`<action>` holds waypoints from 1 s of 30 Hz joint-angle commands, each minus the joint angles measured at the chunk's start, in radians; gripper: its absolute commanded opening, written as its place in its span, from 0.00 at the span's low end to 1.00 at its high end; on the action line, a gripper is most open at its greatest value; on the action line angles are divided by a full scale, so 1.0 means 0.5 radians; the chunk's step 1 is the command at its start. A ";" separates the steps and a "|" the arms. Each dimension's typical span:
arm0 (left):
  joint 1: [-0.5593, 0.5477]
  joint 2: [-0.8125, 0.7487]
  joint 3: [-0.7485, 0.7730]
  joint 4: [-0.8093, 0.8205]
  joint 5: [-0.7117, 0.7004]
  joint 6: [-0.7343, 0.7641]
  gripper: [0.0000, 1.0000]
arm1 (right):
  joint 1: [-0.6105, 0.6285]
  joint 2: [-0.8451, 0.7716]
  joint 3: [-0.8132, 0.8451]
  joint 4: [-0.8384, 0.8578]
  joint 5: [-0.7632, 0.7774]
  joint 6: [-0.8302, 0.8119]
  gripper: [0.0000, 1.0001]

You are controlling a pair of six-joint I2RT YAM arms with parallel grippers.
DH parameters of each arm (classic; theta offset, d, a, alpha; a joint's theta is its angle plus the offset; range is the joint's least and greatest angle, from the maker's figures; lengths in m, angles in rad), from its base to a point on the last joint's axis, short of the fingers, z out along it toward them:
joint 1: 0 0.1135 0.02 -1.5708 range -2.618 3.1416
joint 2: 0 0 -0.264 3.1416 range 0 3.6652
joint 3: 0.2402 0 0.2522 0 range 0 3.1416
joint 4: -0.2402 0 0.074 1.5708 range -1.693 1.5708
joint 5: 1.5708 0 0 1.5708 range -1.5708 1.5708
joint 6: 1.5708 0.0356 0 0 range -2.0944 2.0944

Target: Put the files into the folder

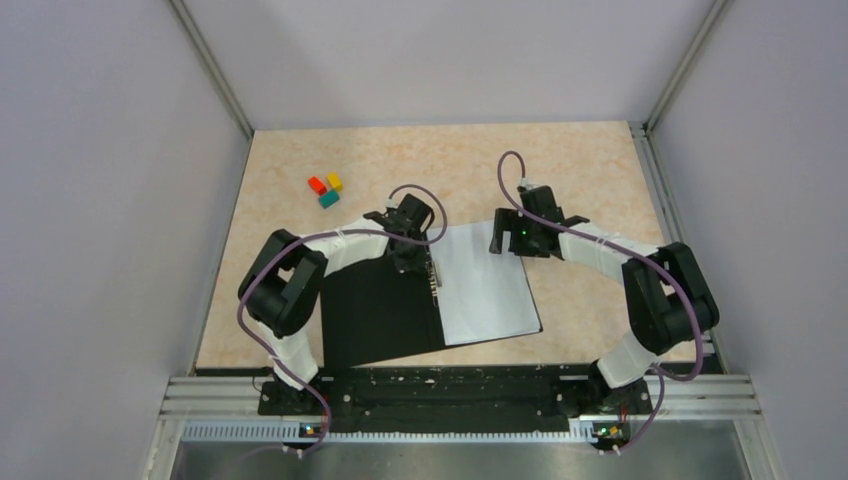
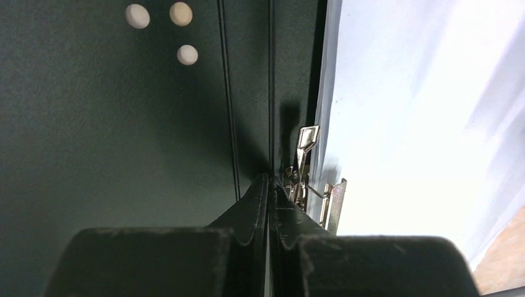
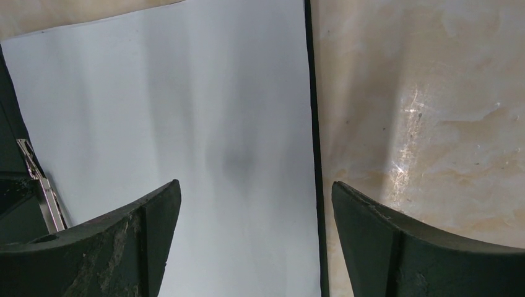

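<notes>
The folder (image 1: 380, 310) lies open on the table, its black inside facing up. The white files (image 1: 485, 290) rest flat on its right half, beside the metal spine clip (image 1: 434, 275). My left gripper (image 1: 413, 252) is shut, its tips (image 2: 270, 180) at the spine just left of the clip (image 2: 331, 201), and nothing shows between them. The files (image 2: 421, 124) fill the right of that view. My right gripper (image 1: 512, 243) hangs open over the files' far right corner (image 3: 186, 105), straddling the folder's black right edge (image 3: 312, 154).
Three small blocks (image 1: 325, 187), red, yellow and teal, sit on the table at the far left. Three round pale dots (image 2: 179, 13) show through the folder's left flap. Bare beige tabletop (image 3: 433, 93) lies right of the folder. Grey walls enclose the table.
</notes>
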 commanded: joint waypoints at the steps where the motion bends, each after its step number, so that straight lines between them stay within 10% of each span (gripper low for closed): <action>1: -0.008 0.058 0.083 0.016 0.013 0.039 0.03 | -0.003 0.010 -0.007 0.089 -0.036 0.026 0.90; 30: 0.004 0.134 0.121 0.011 0.036 0.066 0.02 | -0.001 0.015 0.002 0.021 0.014 0.036 0.90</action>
